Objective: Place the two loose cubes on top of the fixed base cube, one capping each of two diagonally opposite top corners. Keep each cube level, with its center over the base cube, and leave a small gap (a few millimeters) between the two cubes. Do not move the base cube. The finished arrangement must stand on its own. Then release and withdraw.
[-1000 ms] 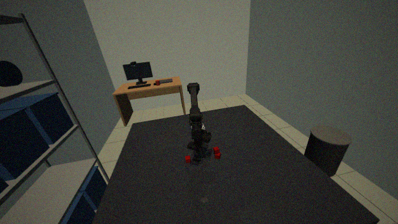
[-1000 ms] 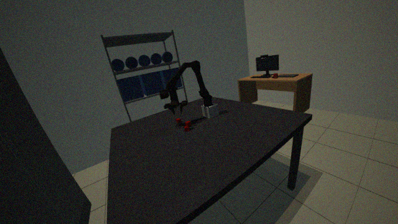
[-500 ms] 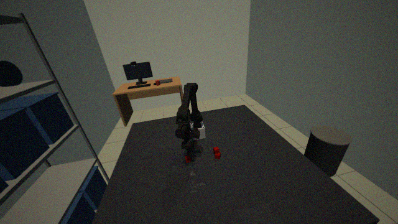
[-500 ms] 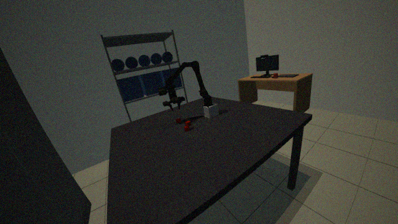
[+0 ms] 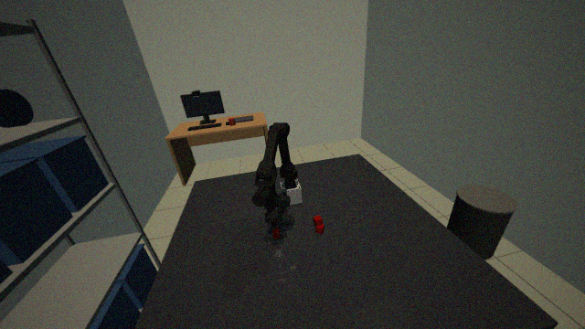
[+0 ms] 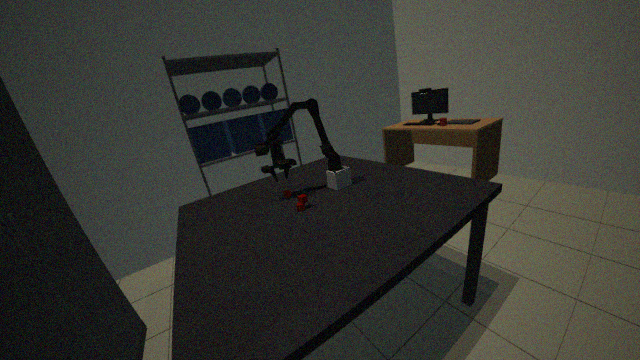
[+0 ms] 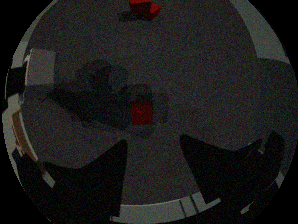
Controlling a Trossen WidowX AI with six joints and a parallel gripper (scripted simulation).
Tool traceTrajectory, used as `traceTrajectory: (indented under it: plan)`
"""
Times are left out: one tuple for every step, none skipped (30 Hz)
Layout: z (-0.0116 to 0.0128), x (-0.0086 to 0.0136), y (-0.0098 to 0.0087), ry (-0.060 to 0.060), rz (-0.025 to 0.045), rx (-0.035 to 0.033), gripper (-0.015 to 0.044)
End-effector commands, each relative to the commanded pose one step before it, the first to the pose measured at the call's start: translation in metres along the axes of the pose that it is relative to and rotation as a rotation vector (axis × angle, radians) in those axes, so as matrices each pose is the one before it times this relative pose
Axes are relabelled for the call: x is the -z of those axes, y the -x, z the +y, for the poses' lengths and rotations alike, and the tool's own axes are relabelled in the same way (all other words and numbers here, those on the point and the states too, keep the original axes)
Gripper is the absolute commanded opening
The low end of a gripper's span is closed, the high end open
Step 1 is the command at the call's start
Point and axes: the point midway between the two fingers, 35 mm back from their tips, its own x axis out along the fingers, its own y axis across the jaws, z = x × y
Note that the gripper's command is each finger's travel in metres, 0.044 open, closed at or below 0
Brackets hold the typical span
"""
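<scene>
A loose red cube lies on the dark table. My gripper is open and empty, pointing down above this cube; in the wrist view the cube shows just beyond the fingertips, a little left of the middle of their gap. The red base cube stands apart from it on the table. The other loose red cube rests on top of the base cube, offset to one side. Its exact corner and level are too small to tell.
The white block at the arm's foot stands on the table behind the cubes. The arm's shadow falls around the lone cube. A shelf rack, a desk with a monitor and a dark bin stand off the table.
</scene>
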Motion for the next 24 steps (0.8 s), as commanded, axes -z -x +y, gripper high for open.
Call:
traceTrajectory:
  plan:
    - [0.00831,-0.00381,-0.03595,0.0081,-0.01566,-0.02819,0.0265]
    - [0.00000,0.00000,0.00000,0.0000,0.00000,0.00000,0.0265]
    - [0.00000,0.00000,0.00000,0.0000,0.00000,0.00000,0.0265]
    - [0.00000,0.00000,0.00000,0.0000,0.00000,0.00000,0.0265]
    - [0.00000,0.00000,0.00000,0.0000,0.00000,0.00000,0.0265]
    - [-0.00001,0.00001,-0.00084,0.0000,0.00000,0.00000,0.0265]
    - [-0.00003,0.00001,-0.00253,0.0000,-0.00001,-0.00001,0.0265]
    - [0.00000,0.00000,-0.00420,0.0000,-0.00002,-0.00003,0.0265]
    - [0.00006,-0.00003,-0.00418,0.0000,-0.00002,-0.00003,0.0265]
    - [0.00007,-0.00003,-0.00250,0.0000,-0.00001,-0.00002,0.0265]
    - [0.00003,-0.00001,-0.00083,0.0000,0.00000,-0.00001,0.0265]
    - [0.00000,0.00000,0.00000,0.0000,0.00000,0.00000,0.0265]
    - [0.00000,0.00000,0.00000,0.0000,0.00000,0.00000,0.0265]
    - [0.00000,0.00000,0.00000,0.0000,0.00000,0.00000,0.0265]
    - [-0.00001,0.00001,-0.00027,0.0000,0.00000,0.00000,0.0265]
    - [-0.00004,0.00002,-0.00082,0.0000,0.00000,0.00000,0.0265]
    - [-0.00006,0.00003,-0.00137,0.0000,0.00000,0.00000,0.0265]
    - [-0.00006,0.00003,-0.00165,0.0000,-0.00001,-0.00001,0.0265]
    - [-0.00005,0.00002,-0.00165,0.0000,-0.00001,-0.00001,0.0265]
    - [-0.00004,0.00002,-0.00165,0.0000,-0.00001,-0.00001,0.0265]
    - [-0.00003,0.00001,-0.00165,0.0000,-0.00001,-0.00001,0.0265]
    - [-0.00002,0.00001,-0.00165,0.0000,-0.00001,-0.00001,0.0265]
    - [-0.00001,0.00001,-0.00164,0.0000,-0.00001,-0.00001,0.0265]
    - [0.00000,0.00000,-0.00164,0.0000,-0.00001,-0.00001,0.0265]
